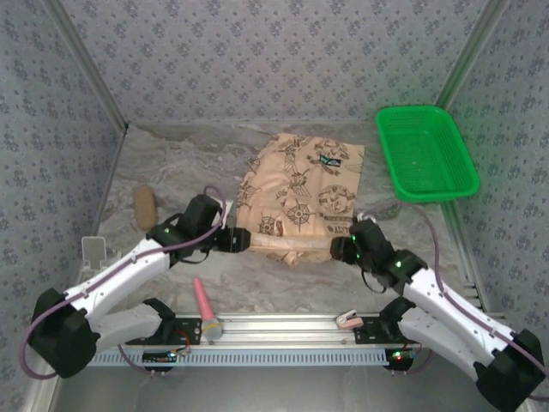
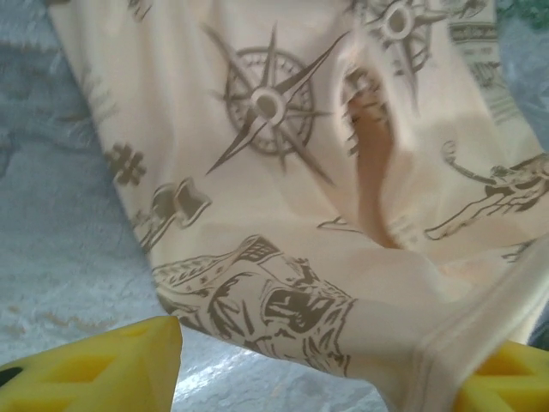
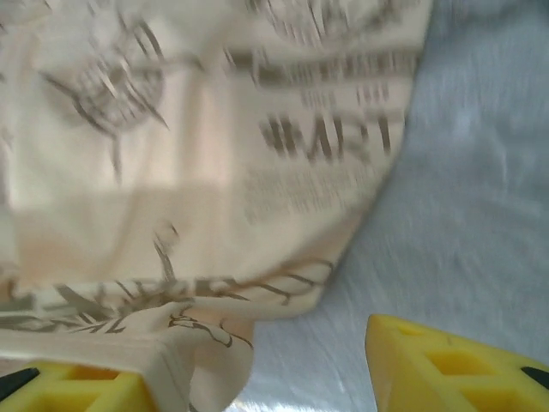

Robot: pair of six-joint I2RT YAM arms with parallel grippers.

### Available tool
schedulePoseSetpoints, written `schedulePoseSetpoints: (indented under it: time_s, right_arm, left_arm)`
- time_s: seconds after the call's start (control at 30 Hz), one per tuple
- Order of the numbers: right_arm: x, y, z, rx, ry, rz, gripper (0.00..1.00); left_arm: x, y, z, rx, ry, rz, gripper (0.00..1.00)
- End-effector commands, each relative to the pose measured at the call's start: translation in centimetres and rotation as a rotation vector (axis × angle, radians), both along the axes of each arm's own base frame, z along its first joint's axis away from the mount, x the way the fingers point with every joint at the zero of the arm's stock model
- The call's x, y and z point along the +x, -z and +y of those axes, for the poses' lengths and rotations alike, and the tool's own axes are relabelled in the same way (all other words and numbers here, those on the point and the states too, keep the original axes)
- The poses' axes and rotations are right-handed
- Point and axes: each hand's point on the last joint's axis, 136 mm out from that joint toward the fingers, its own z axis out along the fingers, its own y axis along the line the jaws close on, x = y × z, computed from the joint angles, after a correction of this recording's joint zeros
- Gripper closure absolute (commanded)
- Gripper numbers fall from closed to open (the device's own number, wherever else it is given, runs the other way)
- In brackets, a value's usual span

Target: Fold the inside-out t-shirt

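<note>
L gripper (image 1: 233, 239) & R gripper (image 1: 341, 247) are both spread, nothing pinched. The t-shirt (image 1: 300, 193) lies just ahead of them, near hem draped over one finger of each. I reckon this fold's not laid yet. Next: back out w/o dragging cloth, then regrip for the next fold.

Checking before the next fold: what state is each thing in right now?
t-shirt: folded over, near end up off the table, print up.
green basket: upright, looks empty.
left gripper: open, hem draped over one finger.
right gripper: open, cloth over one finger.
</note>
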Motion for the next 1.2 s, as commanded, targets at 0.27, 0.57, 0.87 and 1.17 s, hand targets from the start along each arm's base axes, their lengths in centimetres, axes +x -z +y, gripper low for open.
schedulePoseSetpoints:
  time_s: [0.27, 0.57, 0.87, 1.17]
  right_arm:
    - [0.8, -5.8, 5.3, 0.003, -0.333, -0.133, 0.54]
    - [3.8, -2.4, 4.6, -0.085, -0.26, -0.082, 0.41]
    - [4.1, 4.5, 5.9, 0.031, -0.355, 0.235, 0.41]
    - [-4.7, 3.3, 8.5, 0.109, -0.646, 0.346, 0.9]
  left_arm:
    - [-5.2, -1.6, -2.7, -0.014, 0.281, 0.067, 0.31]
    - [2.3, 0.4, 1.0, -0.004, -0.148, 0.094, 0.27]
    - [7.8, 4.9, -3.6, 0.027, -0.057, 0.217, 0.26]
    - [0.0, 6.0, -7.3, -0.139, 0.277, 0.398, 0.77]
